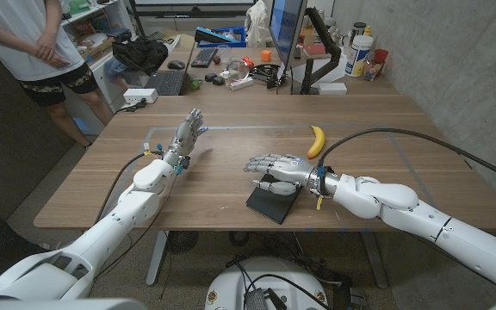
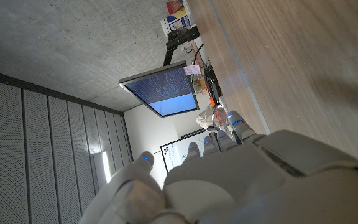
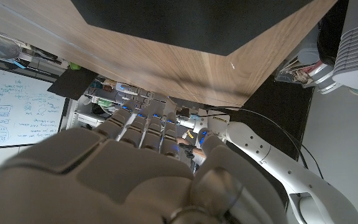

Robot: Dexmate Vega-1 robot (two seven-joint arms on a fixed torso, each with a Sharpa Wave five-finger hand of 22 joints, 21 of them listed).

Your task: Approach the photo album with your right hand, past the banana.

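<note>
Right hand point(image 1: 275, 165) over photo album point(image 1: 271, 203).

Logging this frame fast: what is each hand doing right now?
Left hand: open, fingers raised over the table, holding nothing.
Right hand: open, fingers extended above the photo album, holding nothing; banana lies behind it.

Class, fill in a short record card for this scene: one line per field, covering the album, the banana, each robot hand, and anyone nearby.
photo album: black photo album, flat near the table's front edge
banana: yellow banana, farther back than the album, apart from it
right hand: right hand over the album's far end, fingers extended, holding nothing
left hand: left hand raised, fingers apart, holding nothing
bystander: person standing beyond the table's left corner
</note>
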